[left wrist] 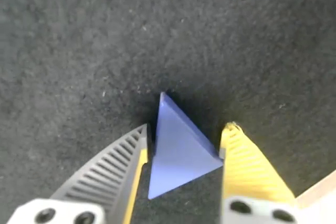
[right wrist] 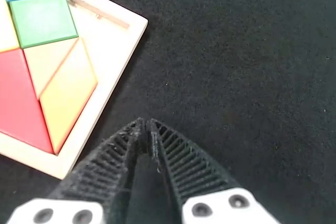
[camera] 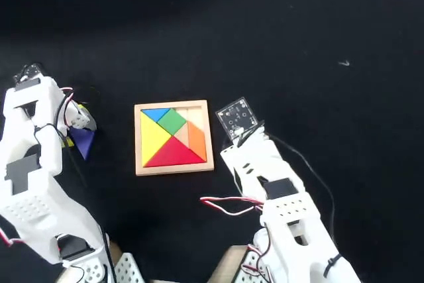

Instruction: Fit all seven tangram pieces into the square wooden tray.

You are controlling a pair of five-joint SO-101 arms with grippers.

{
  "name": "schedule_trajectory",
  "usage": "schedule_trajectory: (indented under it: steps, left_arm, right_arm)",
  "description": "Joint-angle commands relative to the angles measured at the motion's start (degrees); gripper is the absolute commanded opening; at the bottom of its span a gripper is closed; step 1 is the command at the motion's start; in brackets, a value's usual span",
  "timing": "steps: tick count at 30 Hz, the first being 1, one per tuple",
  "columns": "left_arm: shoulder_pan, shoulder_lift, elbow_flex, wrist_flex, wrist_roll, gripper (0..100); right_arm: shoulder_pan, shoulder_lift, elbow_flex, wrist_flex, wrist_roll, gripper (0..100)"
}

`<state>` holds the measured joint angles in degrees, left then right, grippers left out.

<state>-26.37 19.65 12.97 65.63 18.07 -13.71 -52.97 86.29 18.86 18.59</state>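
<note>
Left tool (left wrist: 186,129) has the purple triangle (left wrist: 178,153), right tool (right wrist: 148,127) is pinched shut by the tray (camera: 174,169)

The left tool grips the purple triangle between its two fingers, low over the black counter (camera: 298,64) and well left of the wooden tray. The right tool's fingers are pressed together, just off the tray's right edge. Lying flat in the tray are blue, green, yellow, red, orange and tan pieces (camera: 173,154).

No text, label, number or sign can be read on anything.
</note>
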Motion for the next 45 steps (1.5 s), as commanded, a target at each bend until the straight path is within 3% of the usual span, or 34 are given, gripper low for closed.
schedule_trajectory:
  steps: [1, 14, 19, 23, 27, 31, 35, 41, 45]
  left_arm:
    - [2.8, 0.0, -4.8, 5.9, -0.4, 22]
    - [10.8, -0.1, -24.1, 24.6, -0.4, 22]
    - [7.4, -0.1, -24.5, 25.9, -4.5, 24]
    - [4.1, -0.1, -17.3, 22.2, -9.9, 36]
    - [2.9, -0.1, -6.5, 11.5, -18.1, 34]
    - [0.5, -0.1, -0.1, 1.4, -21.1, 33]
    - [1.3, -0.1, -1.4, 2.6, -24.7, 33]
    - [1.6, 2.2, -3.6, 2.8, -22.9, 33]
    - [1.6, 2.8, -3.3, 3.1, -23.3, 24]
  right_arm:
    - [-0.9, -1.5, -0.5, -1.2, -0.1, 1.5]
    - [-0.9, -1.5, -0.5, -1.2, -0.1, 1.5]
    - [-0.9, -1.5, -0.4, -1.2, -0.1, 1.5]
    - [-0.9, -1.5, -0.5, -1.2, -0.1, 1.5]
    - [-0.9, -1.5, -0.5, -1.2, -0.1, 1.5]
    - [-0.9, -1.5, -0.5, -1.2, -0.1, 1.5]
    - [-0.9, -1.5, -0.5, -1.2, -0.1, 1.5]
    - [-0.9, -1.5, -0.5, -1.2, -0.1, 1.5]
    - [-0.9, -1.5, -0.5, -1.2, -0.1, 1.5]
